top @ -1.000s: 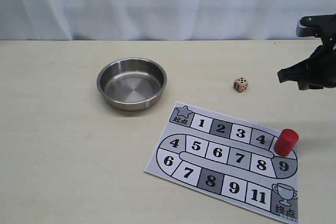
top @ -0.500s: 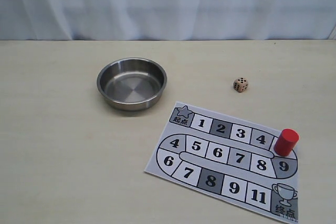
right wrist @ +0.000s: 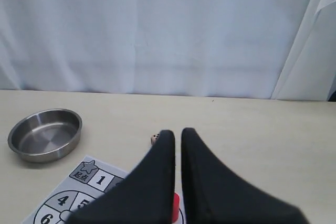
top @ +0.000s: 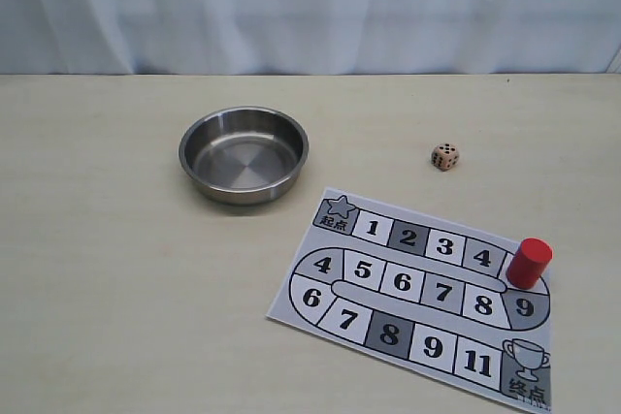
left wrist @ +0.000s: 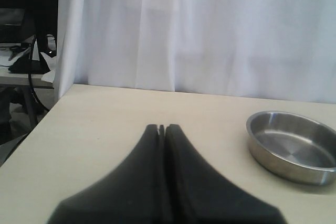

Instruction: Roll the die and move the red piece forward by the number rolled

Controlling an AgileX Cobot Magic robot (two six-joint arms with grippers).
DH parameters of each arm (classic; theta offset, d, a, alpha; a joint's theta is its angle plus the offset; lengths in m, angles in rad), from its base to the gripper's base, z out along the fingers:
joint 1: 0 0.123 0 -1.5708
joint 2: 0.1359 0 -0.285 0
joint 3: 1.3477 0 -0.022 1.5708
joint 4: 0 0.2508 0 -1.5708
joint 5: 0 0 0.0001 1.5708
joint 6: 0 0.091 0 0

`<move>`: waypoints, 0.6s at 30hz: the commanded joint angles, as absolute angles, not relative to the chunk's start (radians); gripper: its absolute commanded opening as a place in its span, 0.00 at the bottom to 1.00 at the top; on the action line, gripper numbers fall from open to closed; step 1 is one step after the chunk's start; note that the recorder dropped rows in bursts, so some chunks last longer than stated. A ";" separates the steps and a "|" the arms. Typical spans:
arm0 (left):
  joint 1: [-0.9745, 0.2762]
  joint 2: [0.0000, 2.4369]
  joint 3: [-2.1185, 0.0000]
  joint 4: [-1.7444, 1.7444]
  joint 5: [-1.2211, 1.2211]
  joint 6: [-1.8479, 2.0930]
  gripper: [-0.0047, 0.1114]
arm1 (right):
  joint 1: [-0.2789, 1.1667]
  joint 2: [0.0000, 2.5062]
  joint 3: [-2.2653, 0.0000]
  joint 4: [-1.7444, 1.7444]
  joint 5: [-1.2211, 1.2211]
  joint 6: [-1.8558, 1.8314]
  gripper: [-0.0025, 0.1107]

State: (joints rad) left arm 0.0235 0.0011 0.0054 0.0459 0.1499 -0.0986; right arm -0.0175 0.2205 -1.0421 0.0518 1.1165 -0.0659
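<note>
The die [top: 444,156] lies on the bare table behind the printed game board [top: 417,293], with several pips on its top face. The red piece [top: 529,262] stands upright at the board's right end, just past square 4 and above a square marked 9. No arm shows in the exterior view. My right gripper [right wrist: 178,132] hovers back from the board with a narrow gap between its black fingers and nothing in it; the die [right wrist: 155,139] peeks beside one tip and the red piece [right wrist: 175,205] shows through the gap. My left gripper [left wrist: 162,127] is shut and empty.
A round steel bowl [top: 243,154] sits empty, left of the die and behind the board's start corner; it also appears as the bowl [left wrist: 294,145] and the bowl [right wrist: 45,134] in the wrist views. A white curtain closes the table's far edge.
The right arm, seen at the exterior view's right edge a second ago, has withdrawn out of that view. The die, the red piece and the bowl have not moved.
</note>
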 commanded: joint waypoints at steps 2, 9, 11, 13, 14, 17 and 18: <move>0.024 0.000 0.000 0.044 0.143 -0.100 0.04 | -0.021 0.100 -0.964 0.067 1.075 -0.067 0.06; 0.024 0.000 0.000 0.044 0.143 -0.100 0.04 | -0.021 0.000 -0.789 0.067 0.926 -0.090 0.06; 0.024 0.000 0.000 0.044 0.143 -0.100 0.04 | -0.021 0.000 -0.744 0.067 0.887 -0.092 0.06; 0.024 0.000 0.000 0.044 0.143 -0.100 0.04 | -0.021 0.000 -0.705 0.067 0.854 -0.092 0.06; 0.024 0.000 0.000 0.044 0.143 -0.100 0.04 | -0.021 0.000 -0.686 0.072 0.830 -0.092 0.06; 0.024 0.000 0.000 0.044 0.143 -0.100 0.04 | -0.021 0.000 -0.624 0.075 0.774 -0.093 0.06; 0.024 0.000 0.000 0.044 0.143 -0.100 0.04 | -0.021 0.000 -0.598 0.075 0.751 -0.093 0.06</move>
State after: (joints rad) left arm 0.0235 0.0011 0.0054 0.0459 0.1499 -0.0986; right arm -0.0175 0.0039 -0.6485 0.0734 0.8138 -0.0873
